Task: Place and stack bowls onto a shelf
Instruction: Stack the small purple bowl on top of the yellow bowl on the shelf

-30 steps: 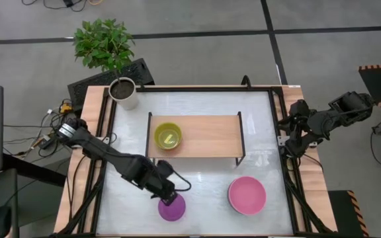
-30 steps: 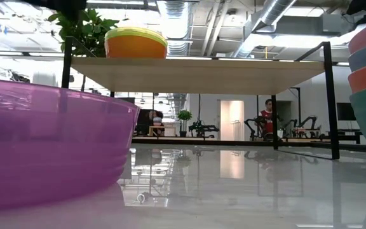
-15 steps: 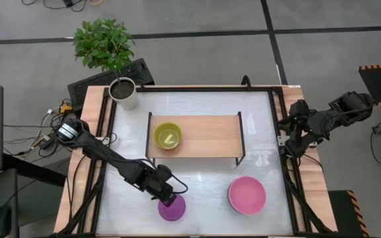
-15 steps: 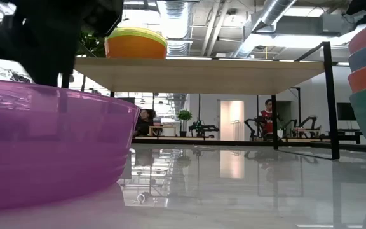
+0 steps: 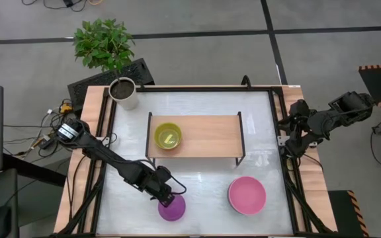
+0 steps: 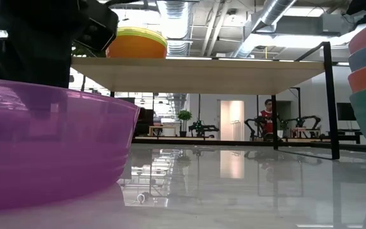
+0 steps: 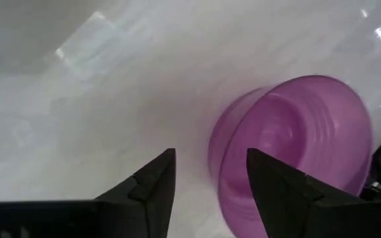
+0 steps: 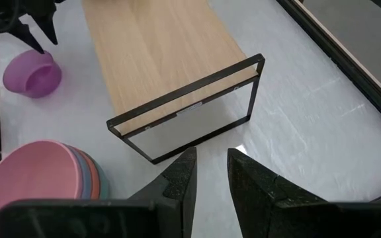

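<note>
Closing in, the left end effector (image 5: pixel 167 197), fingers spread, hovers by the purple bowl (image 5: pixel 172 208) at lower centre; only a stack of yellow and orange bowls is shelved (pink stack (image 5: pixel 247 195) waits).

text: none legible | labels: small sticker on shelf (image 8: pixel 192 109) frame, too small to read | brands, numbers, signs: none

My overhead camera looks straight down on the counter (image 5: pixel 197 178); my low one sits level, close against the purple bowl (image 6: pixel 49 146), which both share.
</note>
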You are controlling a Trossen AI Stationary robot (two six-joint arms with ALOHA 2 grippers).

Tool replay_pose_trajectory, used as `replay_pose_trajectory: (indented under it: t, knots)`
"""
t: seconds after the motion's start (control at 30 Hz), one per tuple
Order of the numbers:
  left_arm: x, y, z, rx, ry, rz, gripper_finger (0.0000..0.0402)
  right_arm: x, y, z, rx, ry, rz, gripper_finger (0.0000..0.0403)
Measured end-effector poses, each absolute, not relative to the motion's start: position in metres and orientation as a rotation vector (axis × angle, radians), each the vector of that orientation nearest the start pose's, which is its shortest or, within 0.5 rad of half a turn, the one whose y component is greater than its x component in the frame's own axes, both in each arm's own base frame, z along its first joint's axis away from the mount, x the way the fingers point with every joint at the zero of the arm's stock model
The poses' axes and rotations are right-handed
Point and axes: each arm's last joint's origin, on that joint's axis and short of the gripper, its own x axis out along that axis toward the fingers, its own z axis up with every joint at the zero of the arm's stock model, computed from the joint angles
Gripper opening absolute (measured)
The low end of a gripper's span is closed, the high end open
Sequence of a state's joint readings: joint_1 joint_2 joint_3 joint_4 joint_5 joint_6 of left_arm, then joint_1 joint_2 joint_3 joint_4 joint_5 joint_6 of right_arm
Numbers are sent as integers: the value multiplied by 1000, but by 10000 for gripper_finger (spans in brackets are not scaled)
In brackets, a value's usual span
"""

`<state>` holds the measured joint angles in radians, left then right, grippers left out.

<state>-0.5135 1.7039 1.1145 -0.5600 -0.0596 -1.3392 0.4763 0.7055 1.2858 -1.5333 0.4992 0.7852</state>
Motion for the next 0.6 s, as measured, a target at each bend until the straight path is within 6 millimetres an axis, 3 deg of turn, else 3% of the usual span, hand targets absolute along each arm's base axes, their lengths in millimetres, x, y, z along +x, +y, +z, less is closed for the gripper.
replay_pose_trajectory:
  t: [0.2,0.43,0.53,0.6]
  knots:
    - [291,-163,185,-826,1174,368,168,46,8,383,293,766,-340,113]
    - [297,-170,166,-842,1253,328,161,46,8,383,296,765,-342,113]
    - [297,-169,165,-857,1263,351,115,46,8,383,296,765,-342,113]
    - [297,-168,167,-872,1254,354,59,46,8,383,295,765,-342,113]
